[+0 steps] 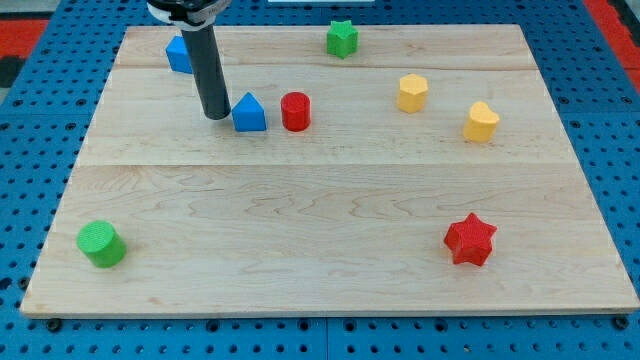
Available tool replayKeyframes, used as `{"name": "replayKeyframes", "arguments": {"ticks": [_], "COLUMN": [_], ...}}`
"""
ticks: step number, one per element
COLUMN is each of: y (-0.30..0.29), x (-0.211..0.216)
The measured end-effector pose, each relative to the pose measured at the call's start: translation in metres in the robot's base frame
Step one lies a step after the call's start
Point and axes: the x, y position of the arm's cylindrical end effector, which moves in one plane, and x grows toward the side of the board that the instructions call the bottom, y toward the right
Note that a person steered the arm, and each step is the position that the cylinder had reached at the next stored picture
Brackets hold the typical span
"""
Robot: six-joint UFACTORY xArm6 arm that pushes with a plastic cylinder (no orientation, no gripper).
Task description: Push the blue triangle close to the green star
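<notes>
My tip (217, 117) is just beside one of two blue blocks, the blue triangle (249, 112); one green star (342, 38) sits near the desk's (320, 260) top edge. My end effector shows.

Lighting's bright and pretty even, looks like it comes from overhead and diffuse. The pale wooden counter (330, 200) has no hot spots or glare, grain lines read clean. Shadows are tiny and soft: a thin dark smudge under the red plastic star block (470, 240) and the green cylinder block (101, 244), barely anything beside my tip (216, 116). Focus is sharp across the whole view, no motion blur. Counter edges look straight, just normal perspective taper toward the view's top.
</notes>
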Motion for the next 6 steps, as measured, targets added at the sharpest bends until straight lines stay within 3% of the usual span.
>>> {"name": "replayKeyframes", "arguments": {"ticks": [1,2,3,4,5,6], "y": [0.0,0.016,0.088,0.123,0.048,0.051], "x": [0.023,0.013,-0.065,-0.096,-0.093,-0.015]}}
